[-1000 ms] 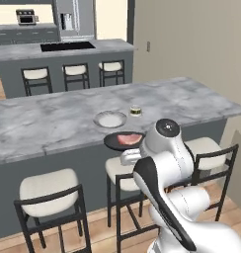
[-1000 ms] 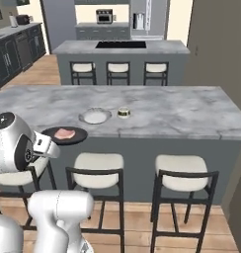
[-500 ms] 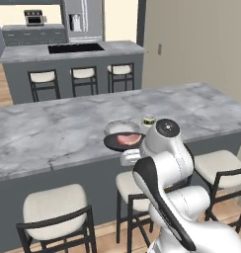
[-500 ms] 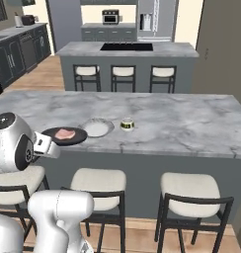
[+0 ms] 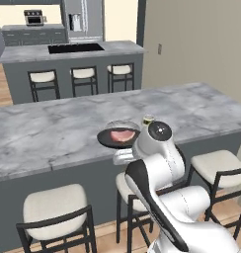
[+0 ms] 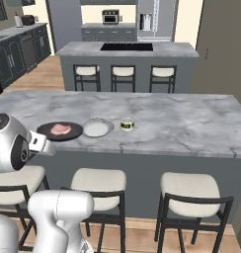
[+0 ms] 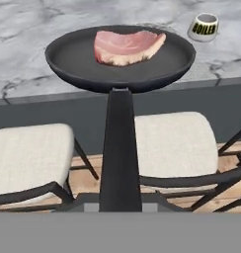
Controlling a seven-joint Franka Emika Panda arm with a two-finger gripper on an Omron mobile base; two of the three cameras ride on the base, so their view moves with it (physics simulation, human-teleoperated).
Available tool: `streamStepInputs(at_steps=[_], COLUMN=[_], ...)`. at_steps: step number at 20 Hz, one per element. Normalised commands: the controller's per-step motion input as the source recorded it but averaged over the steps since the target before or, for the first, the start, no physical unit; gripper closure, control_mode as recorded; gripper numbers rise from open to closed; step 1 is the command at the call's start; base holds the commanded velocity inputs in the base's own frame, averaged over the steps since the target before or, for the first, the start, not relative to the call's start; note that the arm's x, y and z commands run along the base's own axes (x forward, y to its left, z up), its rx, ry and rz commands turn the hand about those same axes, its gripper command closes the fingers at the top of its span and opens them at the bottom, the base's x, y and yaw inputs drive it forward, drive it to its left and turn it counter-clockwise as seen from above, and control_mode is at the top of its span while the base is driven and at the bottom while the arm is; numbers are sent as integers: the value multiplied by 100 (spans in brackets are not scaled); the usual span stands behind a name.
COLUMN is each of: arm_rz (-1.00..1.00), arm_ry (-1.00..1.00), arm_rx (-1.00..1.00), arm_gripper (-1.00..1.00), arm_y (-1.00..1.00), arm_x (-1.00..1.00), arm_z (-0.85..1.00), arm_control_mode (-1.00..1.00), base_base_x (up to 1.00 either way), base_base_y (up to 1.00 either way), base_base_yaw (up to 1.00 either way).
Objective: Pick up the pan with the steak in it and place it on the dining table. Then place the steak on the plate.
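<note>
MOVED: base has driven closer to grey-veined marble worktop | tool clamped on long handle of black round pan, over worktop edge | pink steak loose, slippery: keep level

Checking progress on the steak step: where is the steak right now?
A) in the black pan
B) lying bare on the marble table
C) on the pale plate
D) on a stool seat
A: the steak lies inside the pan, held by its handle at the dining table edge, while the plate beside it is bare.
</note>
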Motion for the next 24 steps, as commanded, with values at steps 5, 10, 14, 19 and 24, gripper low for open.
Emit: streamStepInputs(at_steps=[5,10,14,19,24], arm_rz=[-1,0,0,0,0], arm_ry=[-12,-3,0,0,0], arm_rx=[0,0,0,0,2], arm_gripper=[100,100,100,100,100], arm_y=[92,64,33,2,2], arm_x=[57,26,1,7,44], arm_z=[-10,-12,-3,-3,-15], arm_control_mode=[-100,-100,-100,-100,-100], base_base_x=[0,0,0,0,0], base_base_y=[0,0,0,0,0], base_base_yaw=[0,0,0,0,0])
